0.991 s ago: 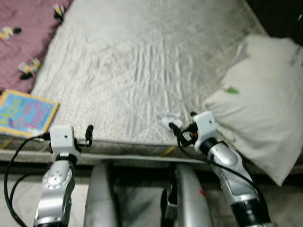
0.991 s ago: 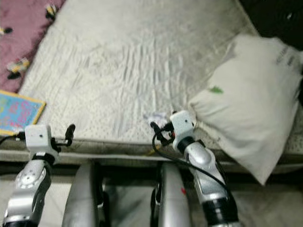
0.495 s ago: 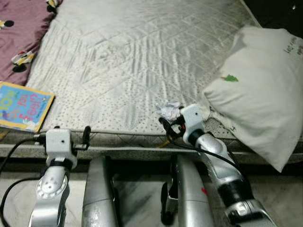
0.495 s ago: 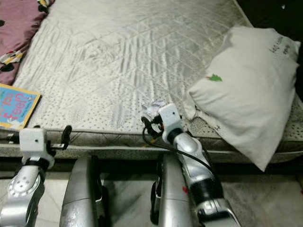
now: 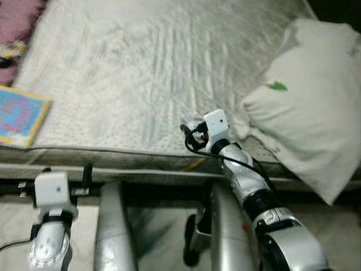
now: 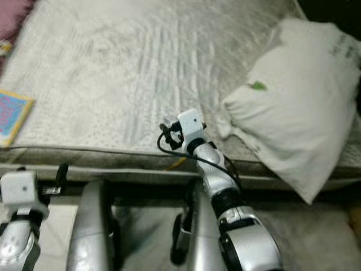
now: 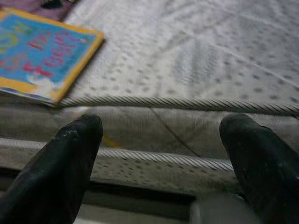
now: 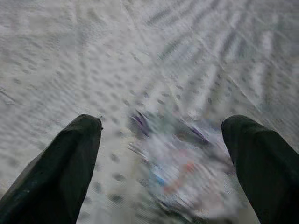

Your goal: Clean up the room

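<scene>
Right gripper (image 8: pixel 161 158) forward, straddling blurred, probably-crumpled wrapper (image 8: pixel 180 170).

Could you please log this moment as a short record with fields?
surface: mattress
target: crumpled wrapper, near the mattress's front edge
right gripper: open, fingers either side of the wrapper, not yet closed
left gripper: open, low before the mattress edge, idle
book: flat on the mattress, robot's left
pillow: on the mattress, robot's right

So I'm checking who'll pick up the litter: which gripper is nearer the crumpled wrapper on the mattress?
Right. The right gripper is open with the crumpled wrapper lying between its fingers. The left gripper is open off the mattress edge, near the book.
</scene>
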Robot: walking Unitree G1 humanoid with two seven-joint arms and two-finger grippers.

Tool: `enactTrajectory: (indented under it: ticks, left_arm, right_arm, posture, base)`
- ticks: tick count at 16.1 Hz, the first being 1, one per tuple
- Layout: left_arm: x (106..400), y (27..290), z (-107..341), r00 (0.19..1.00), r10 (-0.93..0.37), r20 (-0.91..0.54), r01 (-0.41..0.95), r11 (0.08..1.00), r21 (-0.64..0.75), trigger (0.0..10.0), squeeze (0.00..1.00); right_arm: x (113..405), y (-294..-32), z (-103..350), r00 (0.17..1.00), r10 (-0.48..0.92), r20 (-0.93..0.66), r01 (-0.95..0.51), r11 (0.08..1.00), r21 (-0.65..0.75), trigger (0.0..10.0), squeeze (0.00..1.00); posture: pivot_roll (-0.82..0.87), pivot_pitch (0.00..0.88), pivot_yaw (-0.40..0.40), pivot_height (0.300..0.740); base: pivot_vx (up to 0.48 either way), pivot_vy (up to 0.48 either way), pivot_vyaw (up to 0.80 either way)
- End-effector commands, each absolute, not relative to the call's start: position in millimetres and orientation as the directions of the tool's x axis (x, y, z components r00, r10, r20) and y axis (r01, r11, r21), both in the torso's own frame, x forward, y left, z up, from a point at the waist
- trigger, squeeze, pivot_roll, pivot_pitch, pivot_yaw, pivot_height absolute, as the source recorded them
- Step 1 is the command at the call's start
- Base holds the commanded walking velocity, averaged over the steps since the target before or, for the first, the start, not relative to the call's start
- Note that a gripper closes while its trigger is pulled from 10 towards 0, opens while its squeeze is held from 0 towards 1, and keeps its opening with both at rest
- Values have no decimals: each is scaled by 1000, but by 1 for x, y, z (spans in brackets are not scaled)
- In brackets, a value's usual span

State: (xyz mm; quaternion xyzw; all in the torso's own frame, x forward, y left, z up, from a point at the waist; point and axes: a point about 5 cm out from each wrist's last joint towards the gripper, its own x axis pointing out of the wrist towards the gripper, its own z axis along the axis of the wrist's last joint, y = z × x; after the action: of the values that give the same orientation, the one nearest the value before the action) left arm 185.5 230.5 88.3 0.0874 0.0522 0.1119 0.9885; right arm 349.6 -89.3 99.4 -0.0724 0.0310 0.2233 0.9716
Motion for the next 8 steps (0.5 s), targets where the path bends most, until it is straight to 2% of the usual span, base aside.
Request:
enactTrajectory:
  ticks: [1,4,8]
  left_arm:
    - [181,231,89,965,244,-92,-223,955,193,10000,0]
    - [173,226,90,969,218,-111,-195,962,192,10000,0]
    - [164,225,91,966,225,-125,-199,962,188,10000,0]
  right_arm:
    - [350,-90,97,900,425,-99,-435,891,-128,10000,0]
    - [360,-92,105,919,384,-88,-394,898,-195,10000,0]
    - [369,-83,110,929,350,-119,-368,908,-199,10000,0]
  posture:
    - [223,308,-141,532]
    - [197,367,-162,532]
    - [197,382,-171,532]
  base:
    - [0,0,0]
    - [0,0,0]
    - [0,0,0]
